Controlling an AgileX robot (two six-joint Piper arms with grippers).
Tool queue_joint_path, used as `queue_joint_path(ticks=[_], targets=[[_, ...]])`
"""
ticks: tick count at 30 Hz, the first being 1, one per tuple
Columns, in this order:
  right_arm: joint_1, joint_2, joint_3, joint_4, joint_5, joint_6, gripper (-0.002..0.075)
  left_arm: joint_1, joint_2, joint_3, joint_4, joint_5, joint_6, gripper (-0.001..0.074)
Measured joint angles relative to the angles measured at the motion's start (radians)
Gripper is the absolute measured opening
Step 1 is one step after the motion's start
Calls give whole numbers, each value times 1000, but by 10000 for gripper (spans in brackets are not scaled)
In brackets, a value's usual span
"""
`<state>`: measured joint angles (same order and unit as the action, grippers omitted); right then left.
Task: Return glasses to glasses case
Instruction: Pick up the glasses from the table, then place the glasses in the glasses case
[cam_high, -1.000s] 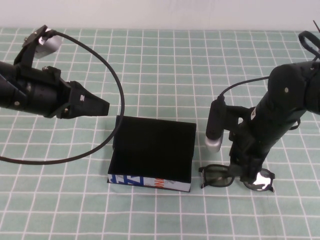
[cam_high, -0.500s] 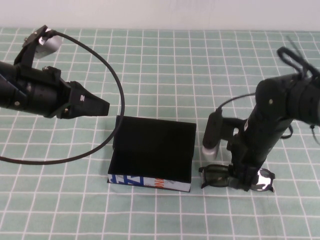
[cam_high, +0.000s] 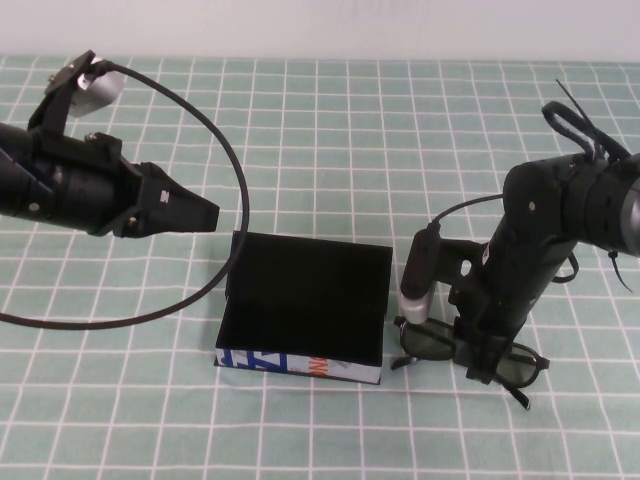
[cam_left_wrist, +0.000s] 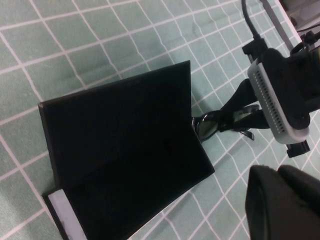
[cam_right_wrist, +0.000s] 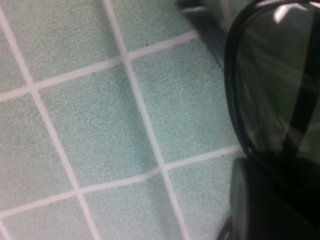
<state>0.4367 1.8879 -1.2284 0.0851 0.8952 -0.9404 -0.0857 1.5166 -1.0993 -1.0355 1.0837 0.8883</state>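
The glasses case lies open in the middle of the table, black inside, its white printed strip facing the front. It also shows in the left wrist view. The black glasses lie just right of the case, one temple sticking out toward the front right. My right gripper points down at their middle and is shut on the frame. In the right wrist view a dark lens sits right against a finger. My left gripper is shut and empty, hovering left of and behind the case.
The table is covered by a green cloth with a white grid. The left arm's black cable loops over the cloth left of the case. The right arm's wrist camera hangs beside the glasses.
My right gripper has come down and slightly left onto the glasses. The glasses have shifted and tilted, and the bright glare on the right lens is gone. The left arm has not moved.
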Motion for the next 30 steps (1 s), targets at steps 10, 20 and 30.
queue_joint_path(ticks=[10, 20, 30], targets=[[0, -47, 0, 4, 52, -12, 95, 0, 0, 0, 0, 0, 0, -4], [0, -100, -131, 9, 238, -25, 86, 0, 0, 0, 0, 2, 0, -4], [1, -107, -305, 203, 320, -42, 86, 0, 0, 0, 0, 12, 0, -4]])
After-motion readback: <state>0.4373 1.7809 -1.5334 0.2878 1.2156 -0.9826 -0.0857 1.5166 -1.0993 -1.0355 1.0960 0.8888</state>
